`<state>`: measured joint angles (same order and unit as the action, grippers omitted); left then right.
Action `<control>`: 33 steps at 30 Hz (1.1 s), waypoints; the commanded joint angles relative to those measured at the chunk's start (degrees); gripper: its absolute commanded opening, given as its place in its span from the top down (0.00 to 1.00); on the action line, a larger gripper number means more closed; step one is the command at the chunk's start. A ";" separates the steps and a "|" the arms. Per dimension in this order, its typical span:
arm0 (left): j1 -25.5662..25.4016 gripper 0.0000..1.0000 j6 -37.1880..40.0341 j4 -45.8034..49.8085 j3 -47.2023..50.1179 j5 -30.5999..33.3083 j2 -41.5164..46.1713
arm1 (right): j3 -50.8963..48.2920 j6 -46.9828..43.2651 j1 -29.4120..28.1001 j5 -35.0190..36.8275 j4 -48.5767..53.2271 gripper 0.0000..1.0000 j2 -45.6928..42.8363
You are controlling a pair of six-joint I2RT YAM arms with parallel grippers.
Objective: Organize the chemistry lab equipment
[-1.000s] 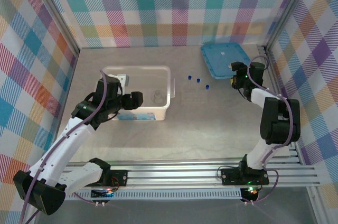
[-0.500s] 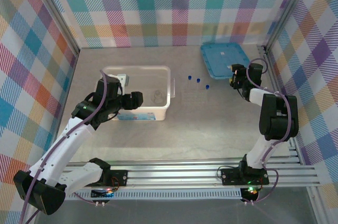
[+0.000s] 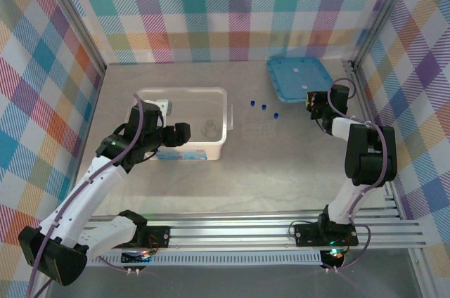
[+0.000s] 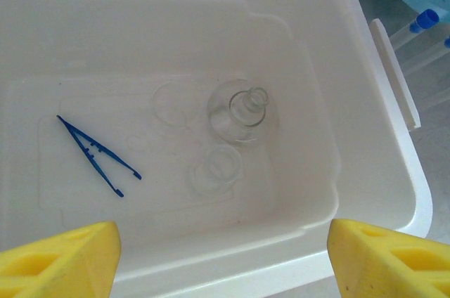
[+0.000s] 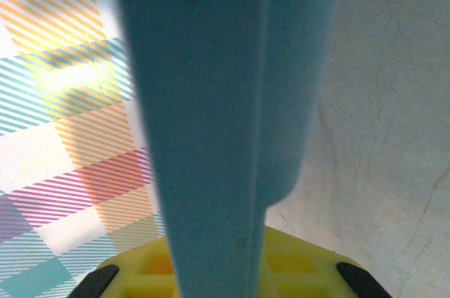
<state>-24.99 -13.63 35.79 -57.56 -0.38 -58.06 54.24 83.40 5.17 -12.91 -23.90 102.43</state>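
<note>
Dark blue tweezers (image 4: 98,156), a round clear glass flask (image 4: 242,110) and a tiny clear cup (image 4: 216,170) lie inside the translucent box (image 4: 394,136). My left gripper (image 4: 223,263) hangs open over the box's near wall (image 3: 181,134), holding nothing. Three thin clear tubes with blue caps (image 3: 264,107) lie on the table right of the box, their caps also showing in the left wrist view (image 4: 424,20). My right gripper (image 3: 312,103) is at the near edge of the flat blue lid (image 3: 299,78), shut on that edge (image 5: 211,101), with a yellow finger (image 5: 302,263) beside it.
The box (image 3: 181,124) stands left of centre. Checked walls close in the table at the back and both sides, and the right wall is close behind the right gripper. An aluminium rail (image 3: 239,231) runs along the near edge. Bare tabletop lies between the box and the rail.
The right gripper has shifted slightly toward the near side at the lid's edge. The left arm and the items in the box have not moved.
</note>
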 commanded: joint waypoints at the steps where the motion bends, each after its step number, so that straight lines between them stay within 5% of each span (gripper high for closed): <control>1: 0.11 0.23 0.82 -0.55 0.54 0.43 0.10 | 0.67 -2.24 -0.47 -0.54 -1.19 0.88 -1.86; 23: 0.82 0.21 -1.15 1.54 -5.01 4.41 1.27 | 4.37 -24.34 -0.62 4.95 20.16 1.00 -28.41; 29: 0.91 0.10 -3.74 -1.94 -5.33 -0.31 1.58 | 7.43 -34.97 -3.53 6.62 24.78 1.00 -35.30; 33: 0.96 0.00 -4.19 -2.83 -5.96 -2.44 1.21 | 11.50 -44.24 -11.19 12.79 29.41 1.00 -39.31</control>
<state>-24.56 -16.91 34.76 -61.01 -0.01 -57.34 61.58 49.74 -1.45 -3.95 4.45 66.59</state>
